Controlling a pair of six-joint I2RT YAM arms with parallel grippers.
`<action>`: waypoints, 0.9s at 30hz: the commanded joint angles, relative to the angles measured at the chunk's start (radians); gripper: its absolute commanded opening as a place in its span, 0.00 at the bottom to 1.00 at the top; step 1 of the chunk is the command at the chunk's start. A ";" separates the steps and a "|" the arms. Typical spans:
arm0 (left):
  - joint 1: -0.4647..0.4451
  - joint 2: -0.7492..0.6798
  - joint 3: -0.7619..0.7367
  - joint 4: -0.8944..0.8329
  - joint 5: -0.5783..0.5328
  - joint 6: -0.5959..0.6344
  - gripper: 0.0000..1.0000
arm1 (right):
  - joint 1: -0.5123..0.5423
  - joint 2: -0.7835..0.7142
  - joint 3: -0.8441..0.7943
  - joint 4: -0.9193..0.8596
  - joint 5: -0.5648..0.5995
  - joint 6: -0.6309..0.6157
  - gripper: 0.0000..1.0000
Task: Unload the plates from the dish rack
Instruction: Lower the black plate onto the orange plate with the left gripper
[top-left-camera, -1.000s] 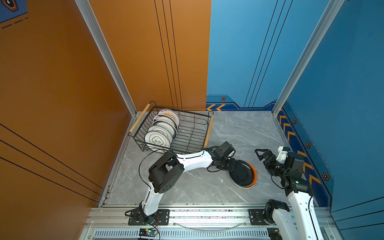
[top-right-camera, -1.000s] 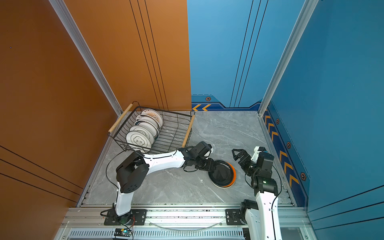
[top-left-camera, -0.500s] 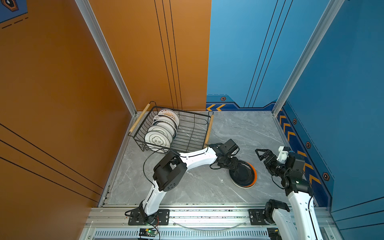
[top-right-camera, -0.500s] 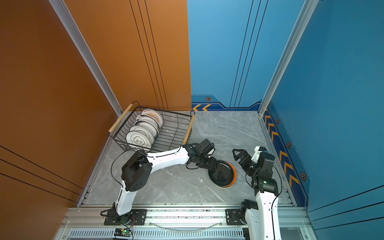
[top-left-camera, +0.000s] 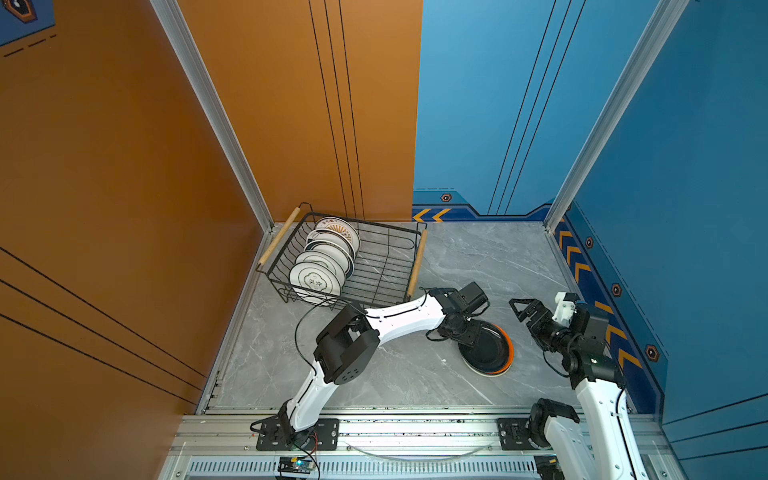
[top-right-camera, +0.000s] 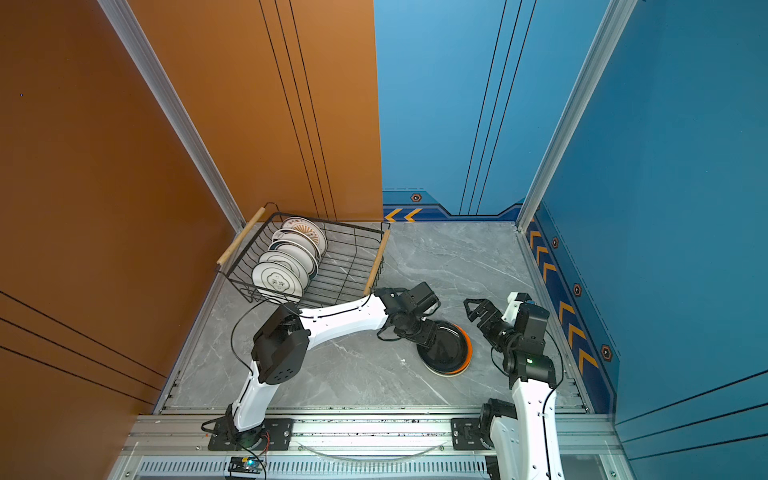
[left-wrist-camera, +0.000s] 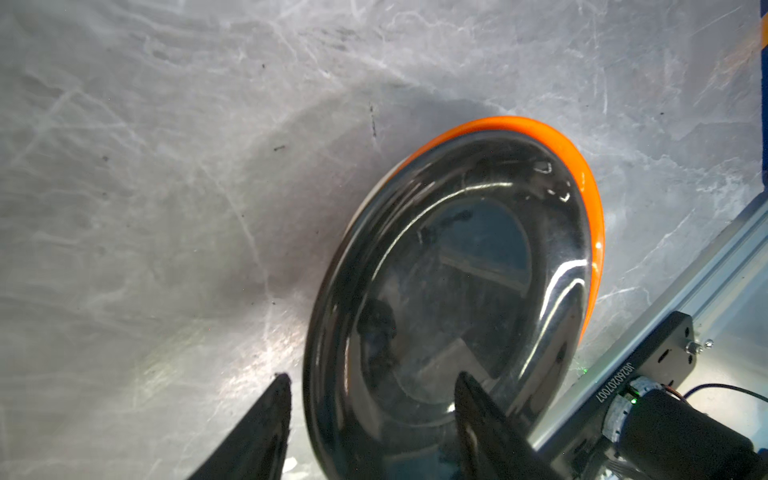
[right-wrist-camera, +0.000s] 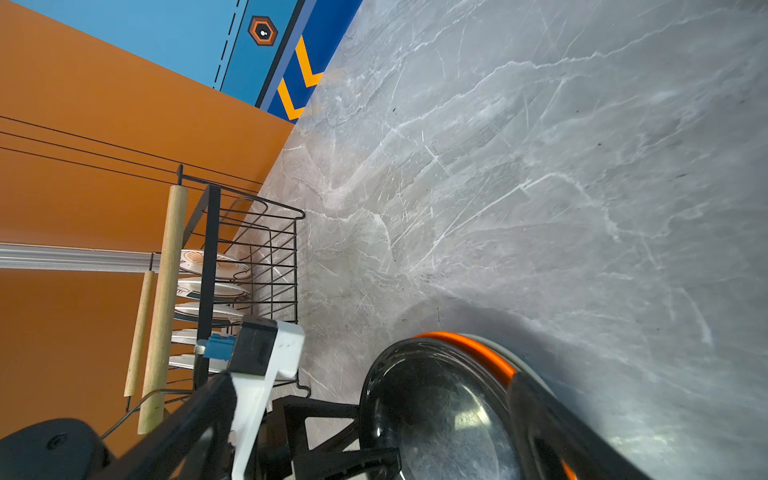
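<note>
The black wire dish rack (top-left-camera: 386, 257) (top-right-camera: 349, 257) (right-wrist-camera: 257, 249) stands in the back left corner, and several pale plates (top-left-camera: 320, 266) (top-right-camera: 282, 270) (right-wrist-camera: 212, 286) stand on edge in it. On the table a black plate (top-left-camera: 486, 347) (top-right-camera: 446, 345) (left-wrist-camera: 449, 270) (right-wrist-camera: 436, 415) lies on an orange plate (top-left-camera: 508, 349) (top-right-camera: 468, 347) (left-wrist-camera: 590, 199). My left gripper (top-left-camera: 467, 334) (top-right-camera: 424, 336) (left-wrist-camera: 370, 382) is open and straddles the black plate's near rim, one finger outside and one over the dish. My right gripper (top-left-camera: 524, 309) (top-right-camera: 478, 309) (right-wrist-camera: 370, 380) hangs open just right of the stack, holding nothing.
Orange walls close the left and back left, blue walls the back and right (top-left-camera: 623, 257). An aluminium rail (top-left-camera: 415, 428) carrying both arm bases runs along the front edge. The table is grey marble (top-left-camera: 478, 257). A pale plate edge shows under the orange one (top-right-camera: 451, 374).
The left gripper's jaws have spread wider around the black plate's rim, and its arm has shifted slightly right. The black plate rests on the stack. The right arm has not moved.
</note>
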 joint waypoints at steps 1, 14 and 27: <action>-0.023 0.050 0.058 -0.091 -0.045 0.031 0.64 | -0.009 0.002 0.002 -0.002 -0.018 -0.035 1.00; -0.046 0.077 0.128 -0.124 -0.046 0.037 0.66 | -0.035 0.028 0.002 -0.008 -0.053 -0.076 1.00; -0.056 0.104 0.175 -0.169 -0.062 0.045 0.68 | -0.042 0.043 0.003 -0.008 -0.070 -0.099 1.00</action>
